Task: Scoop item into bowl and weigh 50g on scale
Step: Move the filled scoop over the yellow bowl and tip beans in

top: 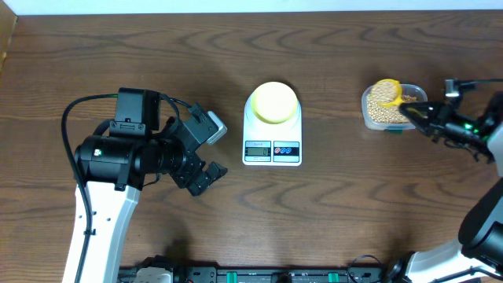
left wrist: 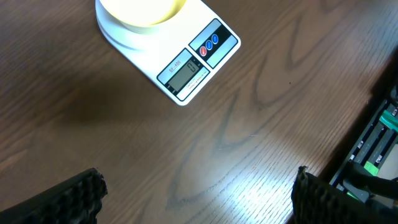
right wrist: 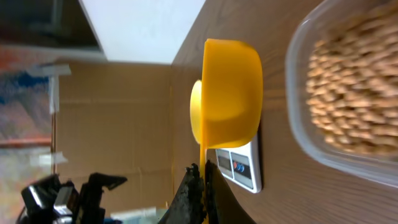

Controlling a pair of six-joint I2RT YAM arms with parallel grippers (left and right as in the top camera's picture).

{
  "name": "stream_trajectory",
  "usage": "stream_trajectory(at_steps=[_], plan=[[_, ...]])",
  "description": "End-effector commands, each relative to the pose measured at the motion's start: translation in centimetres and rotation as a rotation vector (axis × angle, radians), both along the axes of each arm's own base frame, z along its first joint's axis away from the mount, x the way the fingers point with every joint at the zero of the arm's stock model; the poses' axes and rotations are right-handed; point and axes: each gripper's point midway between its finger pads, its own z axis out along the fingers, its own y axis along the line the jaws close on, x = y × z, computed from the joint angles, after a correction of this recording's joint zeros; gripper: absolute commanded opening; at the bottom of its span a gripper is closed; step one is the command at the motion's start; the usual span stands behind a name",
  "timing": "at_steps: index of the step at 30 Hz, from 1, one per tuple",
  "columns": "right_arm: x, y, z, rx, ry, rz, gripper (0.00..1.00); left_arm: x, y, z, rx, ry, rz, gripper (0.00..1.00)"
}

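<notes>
The pale-yellow bowl (top: 273,102) sits on the white scale (top: 272,149) at the table's middle; both show in the left wrist view, bowl (left wrist: 142,12) and scale (left wrist: 186,68). Tan beans (top: 381,114) fill a clear tub (top: 369,118) at the right. My right gripper (top: 416,114) is shut on the handle of a bright yellow scoop (top: 387,93) loaded with beans, held over the tub. In the right wrist view the scoop (right wrist: 230,93) hangs left of the beans (right wrist: 354,93), fingers (right wrist: 204,180) clamped on its handle. My left gripper (top: 206,177) is open and empty, left of the scale.
The wooden table's front edge with a black rail and cables (left wrist: 373,155) lies close to my left gripper. The left arm's body (top: 126,153) stands at the left. A cardboard wall (right wrist: 118,124) rises beyond the table.
</notes>
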Motion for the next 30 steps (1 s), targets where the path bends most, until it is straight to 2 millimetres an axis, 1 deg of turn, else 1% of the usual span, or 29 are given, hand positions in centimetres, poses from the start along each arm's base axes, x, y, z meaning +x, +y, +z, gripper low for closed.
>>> stream_trajectory(at_steps=[1,9,11,21,23,25,27,30], plan=[[0.0,2.9,0.5,0.053,-0.008,0.079,0.01,0.1,0.2,0.0,0.005,0.002,0.008,0.98],[0.5,7.1,0.8,0.058,-0.008,0.182,0.01,0.1,0.2,0.0,0.005,0.002,0.008,0.98],[0.9,8.8,1.1,0.059,-0.015,0.221,0.01,0.1,0.2,0.0,0.005,0.002,0.008,0.98],[1.9,14.3,1.8,0.038,-0.045,0.322,0.01,0.1,0.2,0.0,0.005,0.002,0.008,0.98],[2.1,15.8,1.6,0.013,-0.047,0.336,0.01,0.1,0.2,0.0,0.006,0.002,0.009,0.98],[2.2,16.8,1.3,-0.021,-0.057,0.342,0.01,0.1,0.2,0.0,0.005,0.002,0.008,0.98],[2.7,18.3,0.4,-0.109,-0.107,0.344,0.01,0.1,0.2,0.0,0.005,0.002,0.008,0.98],[2.8,19.7,-0.5,-0.191,-0.151,0.356,0.01,0.1,0.2,0.0,0.005,0.002,0.008,0.98]])
